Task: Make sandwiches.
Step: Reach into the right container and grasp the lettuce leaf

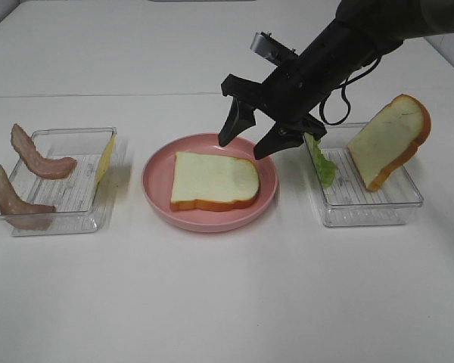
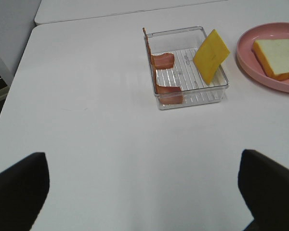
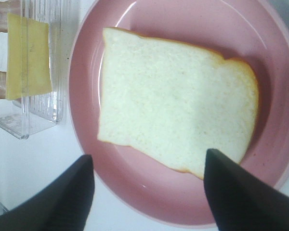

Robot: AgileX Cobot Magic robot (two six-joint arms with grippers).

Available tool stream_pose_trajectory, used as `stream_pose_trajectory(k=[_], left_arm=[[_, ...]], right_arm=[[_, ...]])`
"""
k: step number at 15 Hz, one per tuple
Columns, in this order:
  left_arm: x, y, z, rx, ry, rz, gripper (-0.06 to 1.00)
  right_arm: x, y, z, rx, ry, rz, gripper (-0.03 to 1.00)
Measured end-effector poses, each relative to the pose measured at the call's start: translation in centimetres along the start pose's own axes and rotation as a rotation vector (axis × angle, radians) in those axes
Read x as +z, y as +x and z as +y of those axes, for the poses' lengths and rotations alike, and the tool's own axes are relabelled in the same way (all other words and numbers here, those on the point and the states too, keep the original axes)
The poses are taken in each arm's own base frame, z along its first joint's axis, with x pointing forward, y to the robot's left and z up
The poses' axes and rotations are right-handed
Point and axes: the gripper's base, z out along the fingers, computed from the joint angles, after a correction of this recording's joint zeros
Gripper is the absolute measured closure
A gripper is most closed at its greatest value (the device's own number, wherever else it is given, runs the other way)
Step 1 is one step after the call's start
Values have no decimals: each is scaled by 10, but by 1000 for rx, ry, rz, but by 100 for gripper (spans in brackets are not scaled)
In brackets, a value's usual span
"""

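One cream bread slice (image 1: pixel 216 180) (image 3: pixel 178 101) (image 2: pixel 279 57) with an orange-brown crust lies flat on the pink plate (image 1: pixel 157 193) (image 3: pixel 84 96). My right gripper (image 1: pixel 242 147) (image 3: pixel 148 156) hangs open just above the plate's far edge and holds nothing. A second bread slice (image 1: pixel 390 140) leans upright in the right clear tray (image 1: pixel 363 215), with green lettuce (image 1: pixel 319 162) at that tray's left wall. Two bacon strips (image 1: pixel 41 162) (image 1: pixel 11 200) and a yellow cheese square (image 1: pixel 104 160) (image 2: pixel 211 55) sit in the left clear tray (image 1: pixel 60 219). My left gripper (image 2: pixel 143 159) is open over bare table, short of that tray.
The white table (image 1: pixel 227 302) carries the two trays with the plate between them. A seam between two tabletops (image 1: pixel 98 96) runs behind them. The right arm's cable (image 1: pixel 337 106) loops above the right tray. The left arm is out of the exterior high view.
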Motion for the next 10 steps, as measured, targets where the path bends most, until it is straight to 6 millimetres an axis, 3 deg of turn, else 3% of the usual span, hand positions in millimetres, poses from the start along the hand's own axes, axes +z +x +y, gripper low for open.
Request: stream_pose_trajectory(k=[3, 5, 8, 10], left_arm=[[0, 0, 0, 0, 0, 0, -5], [0, 0, 0, 0, 0, 0, -5], [0, 0, 0, 0, 0, 0, -5], [0, 0, 0, 0, 0, 0, -5]], right_arm=[[-5, 1, 1, -10, 18, 8, 32], [-22, -3, 10, -31, 38, -23, 30], [-59, -8, 27, -76, 99, -67, 12], [-76, -8, 28, -93, 203, -40, 6]])
